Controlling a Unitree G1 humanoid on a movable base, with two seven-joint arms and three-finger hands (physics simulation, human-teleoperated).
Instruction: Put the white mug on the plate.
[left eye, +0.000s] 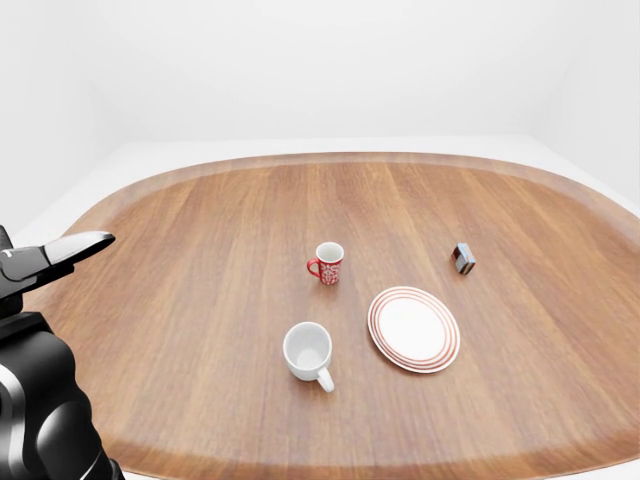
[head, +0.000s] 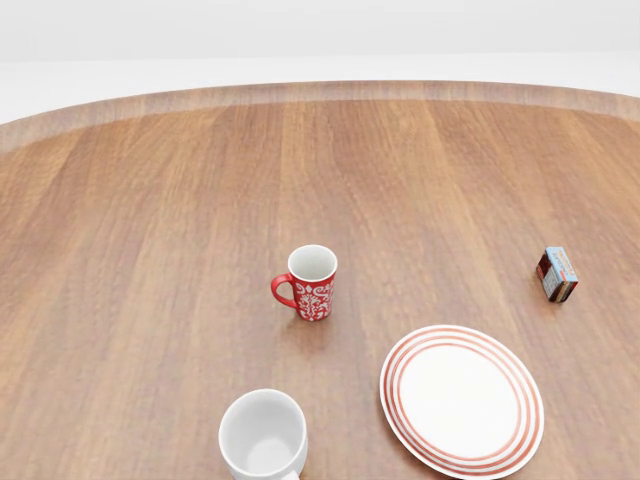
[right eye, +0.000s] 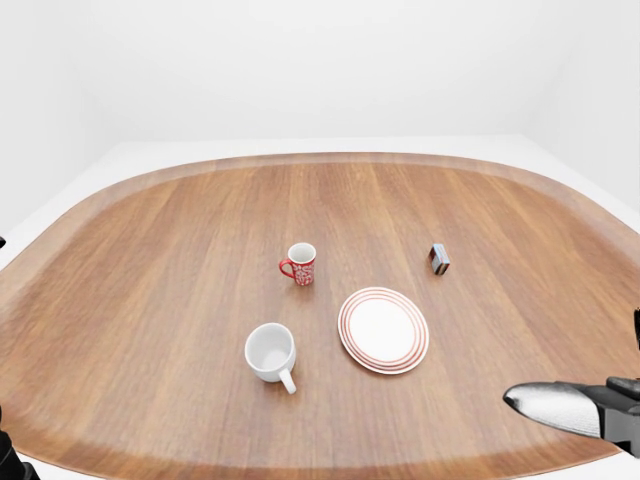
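On the oval wooden table (left eye: 180, 300), the white mug (left eye: 307, 351) is seen upright and empty, its handle turned toward the bottom of the left-eye view, just left of the red-ringed plate (left eye: 414, 329) and apart from it. Neither hand touches anything: the left hand (left eye: 45, 256) shows at the left edge of the left-eye view and the right hand (right eye: 575, 407) at the lower right of the right-eye view, and whether their fingers are spread cannot be told. The mug would best be gripped round its body, lifted clear of the plate's rim, and lowered centred. Open wood surrounds both; the red patterned mug (head: 311, 284) and small box (head: 557, 275) lie well apart.
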